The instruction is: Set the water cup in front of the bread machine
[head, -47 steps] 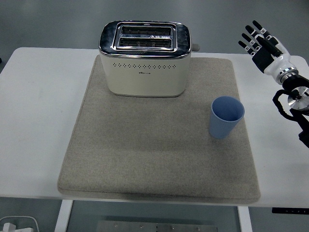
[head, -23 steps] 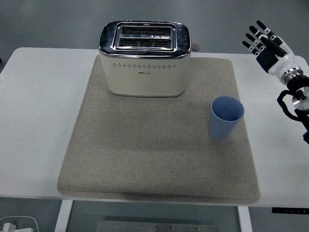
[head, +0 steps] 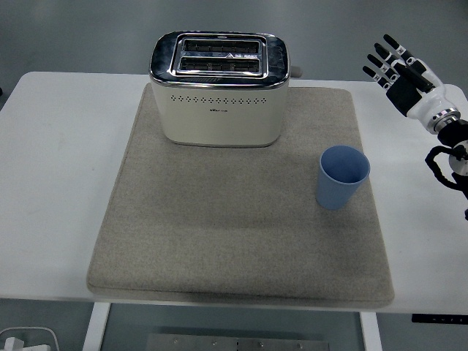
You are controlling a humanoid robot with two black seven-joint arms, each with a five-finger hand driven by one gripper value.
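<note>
The blue cup point(head: 342, 176) stood upright on the grey mat point(head: 234, 219), toward its right side, nearer and to the right of the toaster point(head: 219, 88), well apart from it. The toaster sat at the mat's far edge, on the mat. The right hand point(head: 401, 73) was raised at the right edge, apparently above the surface, fingers point(head: 380, 60) spread and holding nothing, away from the cup.

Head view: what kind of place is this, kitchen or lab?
Probably a lab test bench: a toaster and blue cup staged on a grey mat over a plain white table, with grey floor around.
</note>
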